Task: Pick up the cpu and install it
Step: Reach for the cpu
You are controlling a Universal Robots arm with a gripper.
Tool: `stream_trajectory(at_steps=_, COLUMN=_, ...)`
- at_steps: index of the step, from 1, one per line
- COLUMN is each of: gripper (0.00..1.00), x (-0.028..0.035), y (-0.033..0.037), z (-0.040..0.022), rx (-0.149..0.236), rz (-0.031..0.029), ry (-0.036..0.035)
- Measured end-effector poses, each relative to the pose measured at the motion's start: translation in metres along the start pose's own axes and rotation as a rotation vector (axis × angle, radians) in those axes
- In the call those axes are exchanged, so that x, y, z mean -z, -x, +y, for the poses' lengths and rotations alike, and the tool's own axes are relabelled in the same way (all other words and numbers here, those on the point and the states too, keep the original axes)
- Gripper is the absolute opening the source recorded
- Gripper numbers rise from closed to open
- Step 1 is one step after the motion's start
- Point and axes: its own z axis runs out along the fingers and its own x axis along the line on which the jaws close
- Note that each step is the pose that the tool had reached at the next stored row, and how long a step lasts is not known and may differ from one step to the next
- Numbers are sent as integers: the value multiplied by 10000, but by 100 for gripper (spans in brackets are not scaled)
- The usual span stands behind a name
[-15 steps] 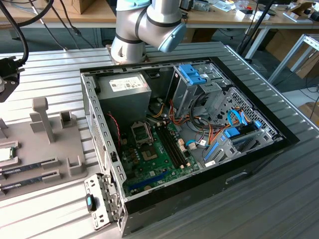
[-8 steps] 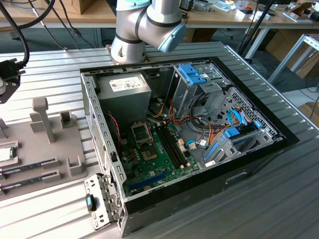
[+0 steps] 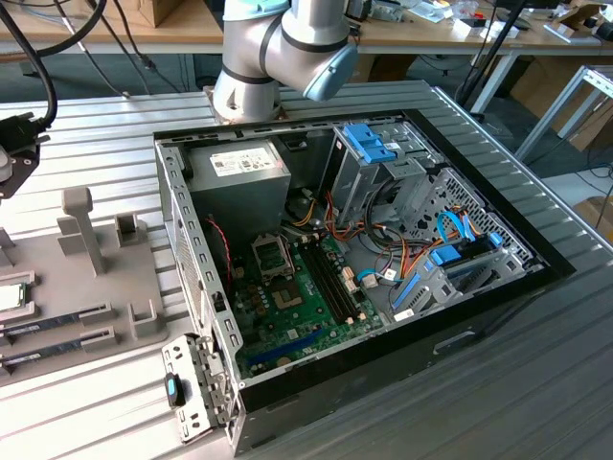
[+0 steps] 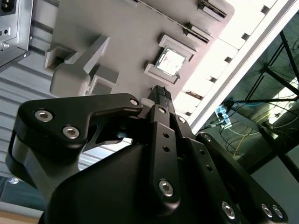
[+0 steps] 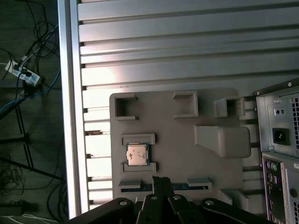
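**Gripper** (image 5: pixel 162 179): black, two fingers, seen in both wrist views (image 4: pixel 161 92). The fingers are pressed together tip to tip with no gap, and nothing is held between them. It hangs above the grey tray without touching it. The things nearest its tips are the memory sticks and the cpu.

**Cpu** (image 5: pixel 138 154): a small flat square with a silver top and a green rim. It lies flat in its own seat on the tray, between two low brackets, apart from the gripper. The second wrist view shows it the same way (image 4: pixel 169 62). In the exterior view it sits at nine o'clock, cut by the frame edge (image 3: pixel 9 297).

**Tray** (image 5: pixel 187 140): a grey moulded holder with several brackets and an upright post (image 3: pixel 81 225). In the exterior view it lies at nine o'clock from the computer case (image 3: pixel 57 278), on the slatted table (image 3: pixel 536 383).

**Memory sticks** (image 3: pixel 57 322): two long, narrow, dark strips, each in a slot on the tray. In the exterior view they are at five o'clock from the cpu.

**Computer case** (image 3: pixel 498 287): lying on its side with the panel off, in the middle of the exterior view.
- Power supply (image 3: pixel 244 177): a grey box at eleven o'clock inside the case.
- Motherboard (image 3: pixel 297 302): green, at seven o'clock inside the case.
- Socket (image 3: pixel 271 257): metal-framed, at twelve o'clock on the board, just beside the power supply.
- Drive cages (image 3: pixel 369 144): fitted with blue clips, at one o'clock inside the case.

**Arm** (image 3: pixel 287 43): grey joints with a blue cap, at twelve o'clock in the exterior view, behind the case.
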Motion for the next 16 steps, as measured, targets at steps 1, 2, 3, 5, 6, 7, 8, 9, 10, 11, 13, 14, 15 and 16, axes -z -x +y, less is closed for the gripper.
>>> stream_trajectory(at_steps=1, gripper=11, x=-4, y=0, z=4, rx=0, rz=0, ry=0)
stream_trajectory(at_steps=2, gripper=11, x=-8, y=-1, z=7, rx=-1, rz=0, ry=0)
stream_trajectory(at_steps=3, gripper=11, x=-11, y=0, z=9, rx=0, rz=0, ry=0)
stream_trajectory(at_steps=5, gripper=11, x=-15, y=-1, z=13, rx=0, rz=0, ry=0)
stream_trajectory(at_steps=6, gripper=11, x=-17, y=-1, z=14, rx=0, rz=0, ry=0)
stream_trajectory(at_steps=7, gripper=11, x=-19, y=-1, z=15, rx=0, rz=0, ry=0)
stream_trajectory(at_steps=8, gripper=11, x=-22, y=-1, z=17, rx=0, rz=0, ry=0)
stream_trajectory(at_steps=9, gripper=11, x=-30, y=-1, z=22, rx=-1, rz=0, ry=0)
stream_trajectory(at_steps=10, gripper=11, x=-47, y=-1, z=29, rx=0, rz=0, ry=-1)
stream_trajectory(at_steps=11, gripper=11, x=-69, y=-2, z=38, rx=0, rz=0, ry=0)
stream_trajectory(at_steps=13, gripper=11, x=-90, y=-2, z=43, rx=0, rz=1, ry=0)
stream_trajectory(at_steps=14, gripper=11, x=-92, y=-2, z=43, rx=0, rz=0, ry=-1)
stream_trajectory(at_steps=15, gripper=11, x=-94, y=-2, z=43, rx=0, rz=0, ry=0)
stream_trajectory(at_steps=16, gripper=11, x=-96, y=-2, z=43, rx=0, rz=1, ry=0)
